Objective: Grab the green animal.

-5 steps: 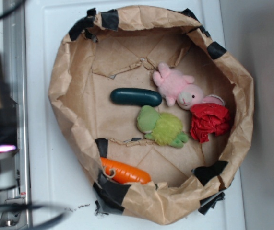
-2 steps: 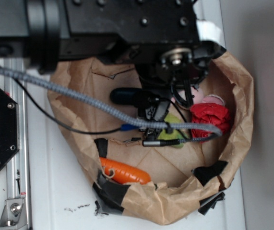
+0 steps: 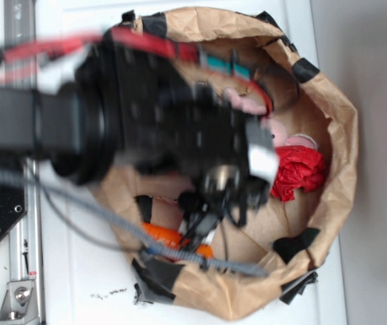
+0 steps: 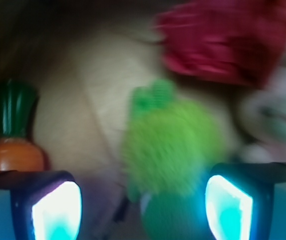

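The green animal (image 4: 170, 145), a fuzzy yellow-green plush with an olive head at the bottom, lies on the brown paper in the wrist view, between and just beyond my two glowing fingertips. My gripper (image 4: 143, 212) is open, jaws wide on either side of the toy, not touching it. In the exterior view the black arm and gripper (image 3: 223, 186) cover the middle of the paper basket (image 3: 335, 115) and hide the green animal.
An orange carrot (image 4: 12, 150) with a dark green top lies to the left; it also shows under the arm in the exterior view (image 3: 169, 237). A red crumpled cloth (image 3: 298, 170) and the pink bunny (image 3: 284, 135) lie to the right. The basket walls rise around everything.
The arm has swung down and across the basket, now covering the green animal and the dark green cucumber that showed before. The toys have not moved.
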You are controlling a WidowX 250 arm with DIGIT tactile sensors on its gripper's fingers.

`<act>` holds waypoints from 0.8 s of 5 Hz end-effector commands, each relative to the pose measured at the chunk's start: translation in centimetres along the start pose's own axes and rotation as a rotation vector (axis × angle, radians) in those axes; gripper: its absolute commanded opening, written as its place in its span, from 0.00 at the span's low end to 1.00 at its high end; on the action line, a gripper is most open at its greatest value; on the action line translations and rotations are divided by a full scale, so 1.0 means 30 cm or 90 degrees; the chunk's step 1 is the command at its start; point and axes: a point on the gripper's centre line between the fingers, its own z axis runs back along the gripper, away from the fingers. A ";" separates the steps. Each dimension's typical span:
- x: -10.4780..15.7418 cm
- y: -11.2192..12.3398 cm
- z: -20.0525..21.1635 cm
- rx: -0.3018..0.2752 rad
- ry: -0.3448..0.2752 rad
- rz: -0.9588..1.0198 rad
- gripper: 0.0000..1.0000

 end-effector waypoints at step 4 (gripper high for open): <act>0.005 0.038 0.183 0.071 0.037 -0.021 0.00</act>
